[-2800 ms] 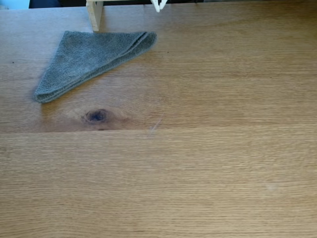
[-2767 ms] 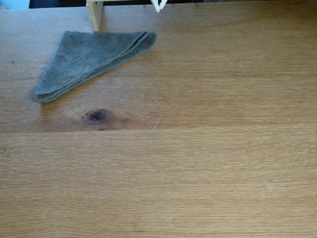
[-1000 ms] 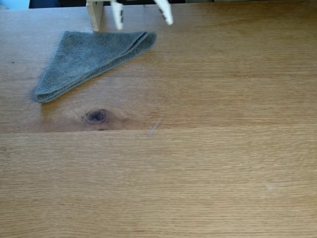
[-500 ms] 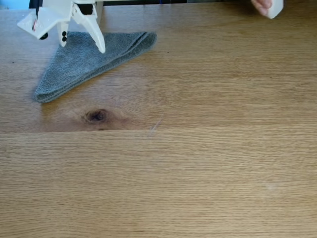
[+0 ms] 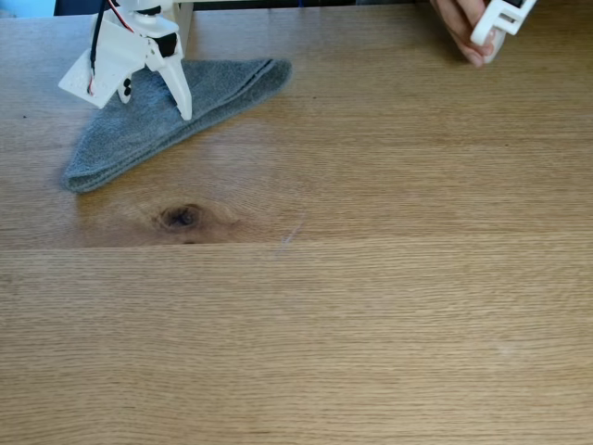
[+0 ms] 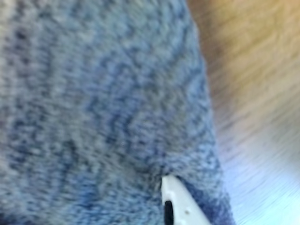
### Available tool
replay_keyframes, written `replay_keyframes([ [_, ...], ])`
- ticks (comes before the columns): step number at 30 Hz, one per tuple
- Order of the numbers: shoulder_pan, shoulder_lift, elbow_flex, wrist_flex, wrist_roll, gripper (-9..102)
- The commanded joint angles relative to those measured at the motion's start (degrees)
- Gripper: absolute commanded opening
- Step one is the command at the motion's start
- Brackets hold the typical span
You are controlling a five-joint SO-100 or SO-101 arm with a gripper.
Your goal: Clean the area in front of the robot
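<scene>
Over the cloth [image 5: 157, 116], newly-arrived claw [image 5: 153, 97]

The fixed view looks down on the white pointed two-finger claw [image 5: 153, 102]; the wrist view sits close behind it, sharing the folded grey terry cloth [image 5: 157, 116] [image 6: 93, 117].

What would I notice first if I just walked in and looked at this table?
The white claw poking down onto the grey cloth at the fixed view's upper left. Then a hand holding a white part at the top right, and the dark knot in the wooden tabletop below the cloth.
</scene>
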Motion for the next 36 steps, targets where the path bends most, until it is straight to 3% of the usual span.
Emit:
replay_keyframes([
  [1, -2.81, -0.97, -3.52, -3.08, -1.41, 33],
  [9, -6.77, -3.78, -2.81, -4.48, -4.22, 10],
  [14, -8.26, -2.64, -2.64, -0.79, -2.64, 0],
  [20, -12.39, 5.54, -2.64, 6.68, 0.00, 0],
  [36, -30.50, 46.76, -2.64, 26.98, 12.04, 0],
])
